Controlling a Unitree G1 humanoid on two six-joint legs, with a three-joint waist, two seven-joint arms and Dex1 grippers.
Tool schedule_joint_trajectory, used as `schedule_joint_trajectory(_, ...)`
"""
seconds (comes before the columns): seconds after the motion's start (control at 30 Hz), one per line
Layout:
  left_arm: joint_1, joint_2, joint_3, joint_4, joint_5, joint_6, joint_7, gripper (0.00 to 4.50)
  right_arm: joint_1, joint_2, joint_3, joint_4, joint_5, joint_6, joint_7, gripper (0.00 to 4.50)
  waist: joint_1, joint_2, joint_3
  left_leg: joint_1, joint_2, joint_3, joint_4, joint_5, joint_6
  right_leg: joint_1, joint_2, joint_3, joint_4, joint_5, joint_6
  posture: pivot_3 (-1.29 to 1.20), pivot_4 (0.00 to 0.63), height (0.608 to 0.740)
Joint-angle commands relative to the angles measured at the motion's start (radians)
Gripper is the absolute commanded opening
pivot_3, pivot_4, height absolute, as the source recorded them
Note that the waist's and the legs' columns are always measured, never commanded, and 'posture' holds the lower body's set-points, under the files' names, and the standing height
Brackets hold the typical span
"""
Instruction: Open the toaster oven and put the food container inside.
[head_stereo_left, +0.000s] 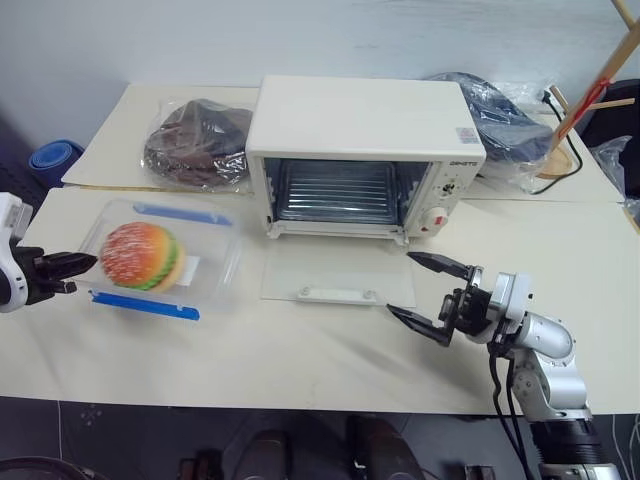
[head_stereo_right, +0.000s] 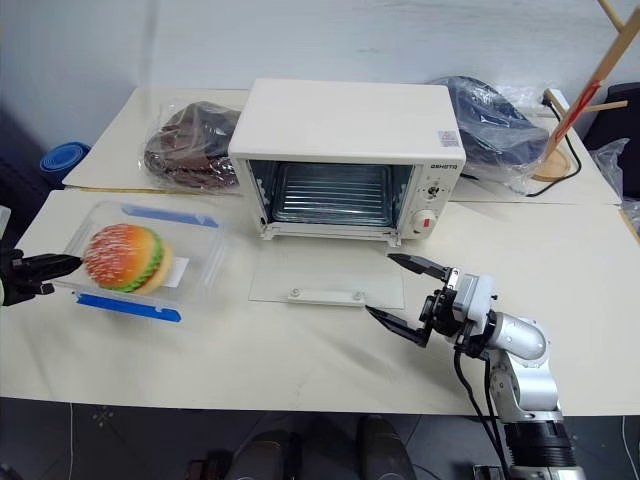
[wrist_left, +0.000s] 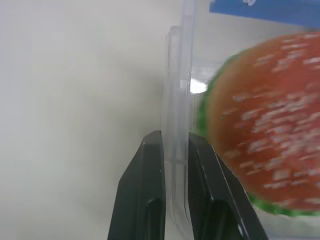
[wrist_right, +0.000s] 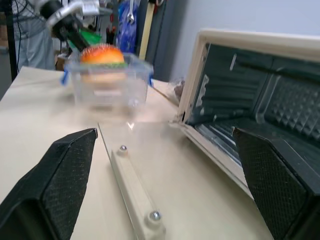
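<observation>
At far left the left gripper (head_stereo_left: 78, 268) is clamped on the end wall of the food container (head_stereo_left: 160, 258), which sits left of the toaster oven (head_stereo_left: 360, 150). The oven's glass door (head_stereo_left: 338, 275) lies flat open on the table (head_stereo_left: 250, 350). At right, the right gripper (head_stereo_left: 425, 293) hovers by the door with its fingers spread wide, holding nothing.

The boxy cream-white toaster oven (head_stereo_left: 365, 130) is showing a smooth, matt painted shell, a clear glass door (head_stereo_left: 338, 272) and a shiny wire rack (head_stereo_left: 336, 192). The shallow clear plastic food container (head_stereo_left: 160, 258) is gleaming glossily. The beige table (head_stereo_left: 300, 350) is looking matt and smooth.
</observation>
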Motion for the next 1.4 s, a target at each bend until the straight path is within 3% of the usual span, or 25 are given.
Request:
schedule_joint_trajectory(0.03, -0.096, -0.018, -0.017, -0.180, -0.089, 0.194, 0.030, 0.27, 0.036, -0.032, -0.061, 0.002, 0.005, -0.021, -0.005, 4.50, 0.002, 0.000, 0.000, 0.000, 0.000, 0.000, 0.000, 0.000, 0.000, 0.000, 0.000, 0.000, 0.000, 0.000, 0.000, 0.00, 0.150, 0.740)
schedule_joint_trajectory(0.1, -0.170, -0.062, -0.047, -0.206, -0.129, 0.243, 0.085, 0.27, 0.048, -0.040, -0.066, 0.000, 0.007, -0.021, -0.002, 4.50, 0.001, 0.000, 0.000, 0.000, 0.000, 0.000, 0.001, 0.000, 0.000, 0.000, 0.001, 0.000, 0.000, 0.000, 0.000, 0.00, 0.150, 0.740)
schedule_joint_trajectory(0.2, -0.299, -0.217, -0.105, -0.235, -0.177, 0.251, 0.229, 0.27, 0.066, -0.045, -0.076, -0.013, 0.007, -0.019, -0.008, 4.50, 0.001, 0.000, 0.000, 0.002, 0.000, 0.000, 0.002, 0.001, -0.001, 0.000, 0.002, 0.000, 0.003, 0.000, 0.000, 0.00, 0.150, 0.740)
schedule_joint_trajectory(0.37, -0.356, -0.372, -0.202, -0.267, -0.263, 0.251, 0.433, 0.27, 0.100, -0.044, -0.090, -0.058, 0.003, -0.010, -0.047, 4.50, -0.009, -0.001, 0.001, 0.004, 0.000, 0.001, 0.004, 0.004, -0.006, 0.001, 0.005, 0.001, 0.009, 0.000, 0.000, 0.00, 0.150, 0.740)
schedule_joint_trajectory(0.5, -0.415, -0.601, -0.219, -0.266, -0.192, 0.251, 0.615, 0.27, 0.145, -0.048, -0.103, -0.111, -0.003, 0.000, -0.091, 4.50, -0.003, -0.001, 0.001, 0.003, 0.001, 0.001, 0.004, 0.005, -0.008, 0.001, 0.005, 0.001, 0.010, 0.000, 0.000, 0.00, 0.150, 0.740)
schedule_joint_trajectory(0.63, -0.426, -0.706, -0.259, -0.268, -0.165, 0.251, 0.677, 0.27, 0.169, -0.042, -0.096, -0.147, -0.008, 0.006, -0.126, 4.50, 0.014, -0.001, 0.001, 0.002, 0.000, 0.001, 0.010, 0.004, -0.008, 0.001, 0.005, 0.001, 0.009, 0.000, 0.001, 0.00, 0.150, 0.740)
schedule_joint_trajectory(0.7, -0.429, -0.745, -0.266, -0.267, -0.162, 0.251, 0.696, 1.01, 0.177, -0.039, -0.094, -0.155, -0.010, 0.005, -0.138, 4.50, 0.018, -0.001, 0.000, 0.004, 0.000, 0.001, 0.010, 0.004, -0.008, 0.002, 0.005, 0.002, 0.009, 0.000, 0.001, 0.00, 0.150, 0.740)
schedule_joint_trajectory(0.9, -0.486, -0.826, -0.232, -0.268, -0.127, 0.249, 0.686, 2.53, 0.202, -0.037, -0.086, -0.183, 0.006, 0.028, -0.165, 4.50, 0.021, -0.001, 0.001, 0.002, -0.001, 0.001, 0.012, 0.004, -0.008, 0.003, 0.005, 0.001, 0.009, 0.000, 0.001, 0.00, 0.150, 0.740)
schedule_joint_trajectory(1.0, -0.518, -0.762, -0.207, -0.268, -0.142, 0.197, 0.589, 3.31, 0.232, -0.068, -0.076, -0.232, 0.023, 0.098, -0.167, 4.50, 0.019, -0.001, 0.001, 0.002, 0.000, 0.001, 0.012, 0.004, -0.008, 0.002, 0.006, 0.001, 0.009, 0.000, 0.001, 0.00, 0.150, 0.740)
schedule_joint_trajectory(1.07, -0.519, -0.679, -0.178, -0.253, -0.184, 0.200, 0.482, 3.31, 0.254, -0.099, -0.070, -0.285, 0.053, 0.161, -0.154, 4.50, 0.013, -0.001, 0.001, 0.003, 0.000, 0.001, 0.012, 0.004, -0.009, 0.002, 0.007, 0.001, 0.009, 0.000, 0.001, 0.00, 0.150, 0.740)
schedule_joint_trajectory(1.13, -0.478, -0.537, -0.171, -0.243, -0.227, 0.179, 0.318, 3.34, 0.278, -0.153, -0.061, -0.339, 0.070, 0.238, -0.138, 4.11, 0.007, 0.000, 0.001, 0.003, 0.001, 0.002, 0.011, 0.005, -0.010, 0.002, 0.008, 0.002, 0.009, 0.000, 0.001, 0.00, 0.150, 0.740)
schedule_joint_trajectory(1.2, -0.365, -0.349, -0.231, -0.268, -0.198, 0.056, 0.092, 2.95, 0.312, -0.231, -0.045, -0.394, 0.083, 0.341, -0.113, 3.63, -0.006, 0.000, 0.001, 0.004, 0.001, 0.002, 0.010, 0.005, -0.011, 0.001, 0.008, 0.002, 0.010, 0.000, 0.000, 0.00, 0.150, 0.740)
schedule_joint_trajectory(1.27, -0.286, -0.243, -0.279, -0.273, -0.160, -0.046, -0.036, 2.44, 0.332, -0.276, -0.038, -0.429, 0.094, 0.401, -0.109, 2.94, -0.005, 0.000, 0.001, 0.005, 0.001, 0.002, 0.006, 0.006, -0.012, 0.002, 0.007, 0.002, 0.008, -0.001, -0.002, 0.00, 0.150, 0.740)
schedule_joint_trajectory(1.33, -0.128, -0.146, -0.359, -0.314, -0.038, -0.296, -0.238, 1.84, 0.347, -0.315, -0.007, -0.497, 0.118, 0.486, -0.113, 2.30, -0.002, 0.000, 0.001, 0.005, 0.001, 0.001, 0.006, 0.006, -0.011, 0.003, 0.006, 0.001, 0.006, -0.002, -0.002, 0.00, 0.150, 0.740)
schedule_joint_trajectory(1.4, -0.003, -0.154, -0.433, -0.359, 0.020, -0.469, -0.355, 1.18, 0.294, -0.305, 0.064, -0.557, 0.122, 0.558, -0.152, 1.53, -0.001, 0.000, 0.001, 0.005, 0.001, 0.001, 0.004, 0.007, -0.011, 0.004, 0.005, 0.002, 0.004, -0.002, -0.002, 0.00, 0.150, 0.740)
